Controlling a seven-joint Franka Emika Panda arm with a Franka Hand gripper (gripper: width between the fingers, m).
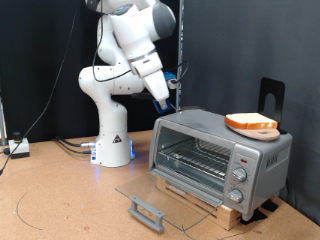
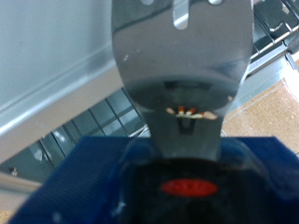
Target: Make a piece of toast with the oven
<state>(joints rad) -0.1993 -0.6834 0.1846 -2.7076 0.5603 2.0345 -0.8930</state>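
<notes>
The silver-grey oven stands on a wooden slatted base at the exterior view's right. Its glass door is open and lies flat in front, with the grey handle at its edge. The wire rack inside is bare. The piece of toast lies on a round wooden plate on top of the oven. My gripper hangs just above the oven's top corner at the exterior view's left, apart from the toast. In the wrist view its blue fingers hold a metal spatula between them, over the rack.
The white arm base stands on the brown table at the exterior view's left of the oven. Cables run along the table at the far left. A black stand rises behind the oven. A black curtain backs the scene.
</notes>
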